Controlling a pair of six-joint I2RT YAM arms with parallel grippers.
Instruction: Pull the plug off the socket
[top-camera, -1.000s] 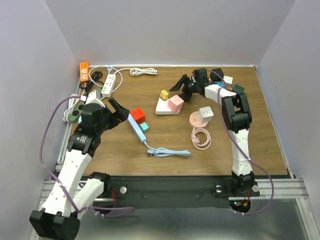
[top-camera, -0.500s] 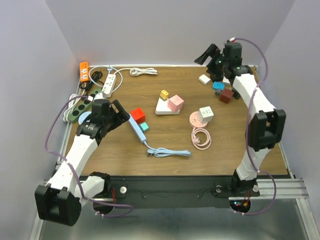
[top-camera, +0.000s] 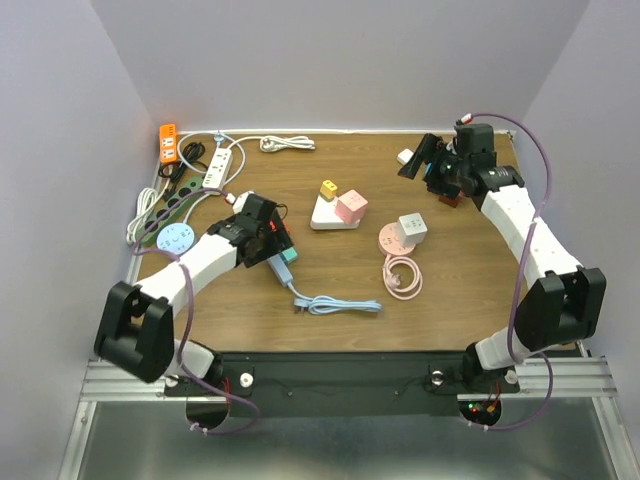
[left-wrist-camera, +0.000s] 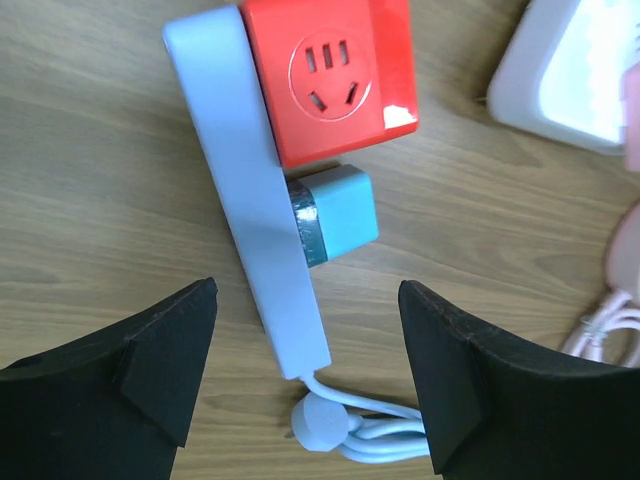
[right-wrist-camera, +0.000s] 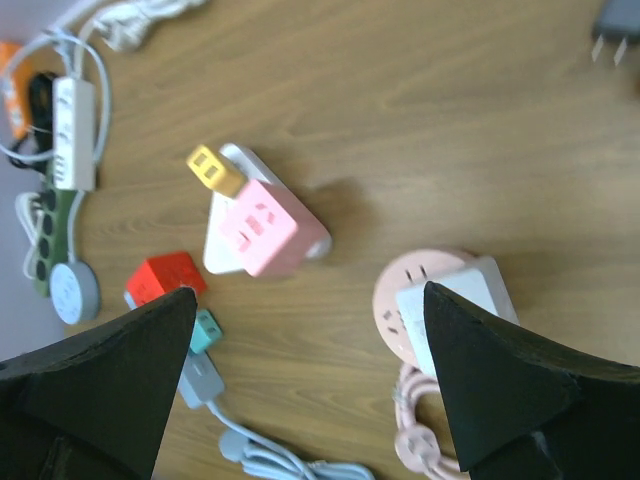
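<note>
From above, my left pincer (top-camera: 272, 238) hangs low over the blue strip (top-camera: 290, 278) in the middle-left of the table (top-camera: 450, 290). The teal plug (top-camera: 289, 254) sticks out of the strip's side, just beside my fingers. My right pincer (top-camera: 415, 163) is up in the air at the far right, well apart from the strip.

From my left wrist, my pincer is wide open and holds nothing. The teal plug sits between my two fingers (left-wrist-camera: 150, 370), a bit ahead of the tips. The red block plug (left-wrist-camera: 330, 75) is touching it, farther along the strip. I think the teal plug is the one to pull. I should slide forward, so my fingers close on its two flat sides and not on the red one. Then I should pull straight out sideways, away from the strip. The strip is loose and may slide along with the plug, so something should hold it down.

From my right wrist, that pincer is wide open too, and empty. It looks down at the pink plug (right-wrist-camera: 265, 225) on its white base (right-wrist-camera: 222, 255). I think this arm could come over and press on the strip.
</note>
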